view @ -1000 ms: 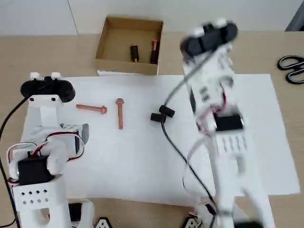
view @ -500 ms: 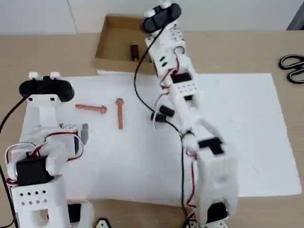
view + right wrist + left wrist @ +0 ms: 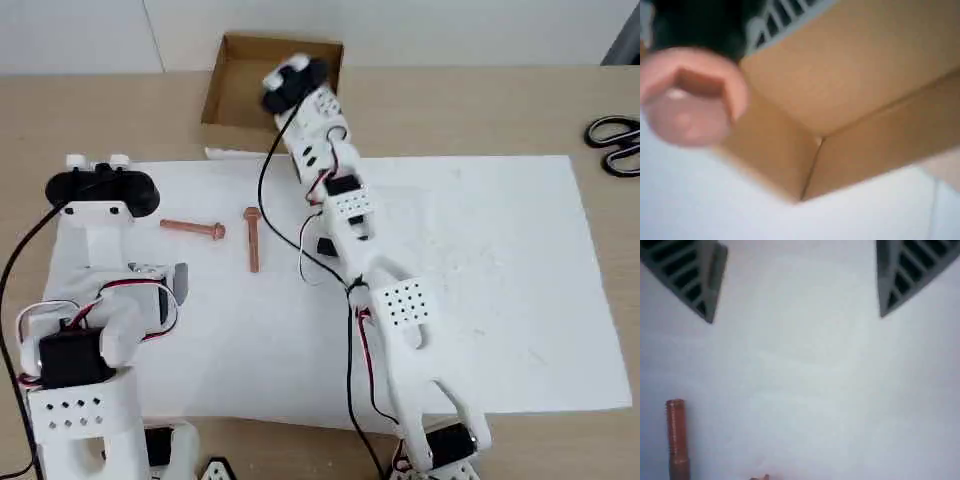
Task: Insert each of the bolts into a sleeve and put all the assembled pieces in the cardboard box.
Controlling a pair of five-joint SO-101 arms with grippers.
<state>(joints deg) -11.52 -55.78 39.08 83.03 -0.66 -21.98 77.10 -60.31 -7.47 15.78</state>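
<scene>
The paper (image 3: 500, 260) covered most of the table. The right arm (image 3: 385, 300) stretched far and left across it to the box (image 3: 232, 85), where the right gripper (image 3: 287, 90) clenched a sleeved bolt (image 3: 687, 105). The left gripper (image 3: 795, 320) hung released over the paper's left side, near two loose bolts (image 3: 192, 229). A sleeve (image 3: 325, 247) lay partly under the right arm.

I've got white shells on left arm (image 3: 95, 335) and right arm (image 3: 405, 305) (dotted with holes). Black motors (image 3: 68, 360), red-white wiring (image 3: 130, 285), black cables (image 3: 352, 385).
</scene>
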